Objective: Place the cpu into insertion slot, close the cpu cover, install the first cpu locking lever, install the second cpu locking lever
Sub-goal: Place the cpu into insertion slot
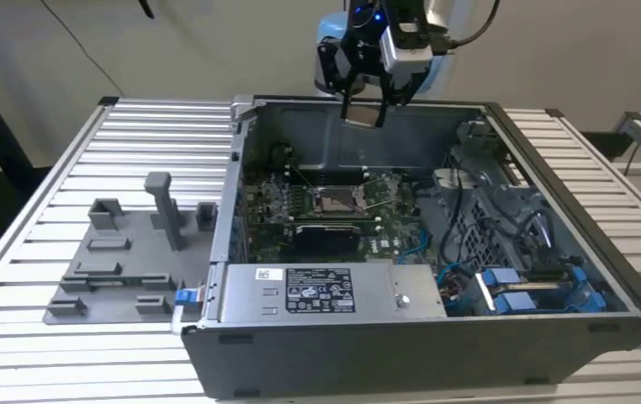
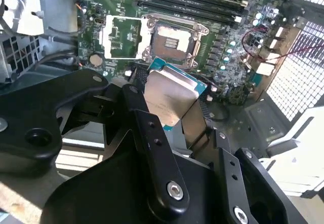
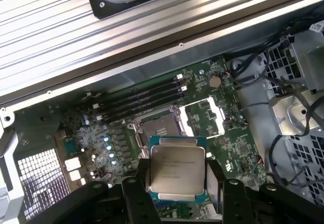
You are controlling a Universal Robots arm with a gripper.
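above the far wall of the open computer case [image 1: 410, 337], toward the far edge of the slatted worktop [image 1: 62, 168], the jaws hang closed on the cpu [image 1: 363, 118], gripping it by two opposite edges. in both wrist views the cpu [image 3: 177, 171] [image 2: 169, 95] is clear of the board, metal top showing, green substrate visible at its rim. the insertion slot [image 1: 336, 199] lies on the green circuit board [image 3: 238, 148] on the case floor, well apart from the cpu and lower than it. in the first wrist view the slot [image 3: 162, 133] is uncovered, dark centre exposed. the cpu cover [image 3: 219, 115] is swung open and rests just beside the slot, with board showing through its cut-out. a row of memory modules [image 3: 142, 100] runs along the side of the slot opposite the held cpu. a grey fixture plate [image 1: 119, 269] lies on the worktop beside the case, toward the edge at the exterior view's left.
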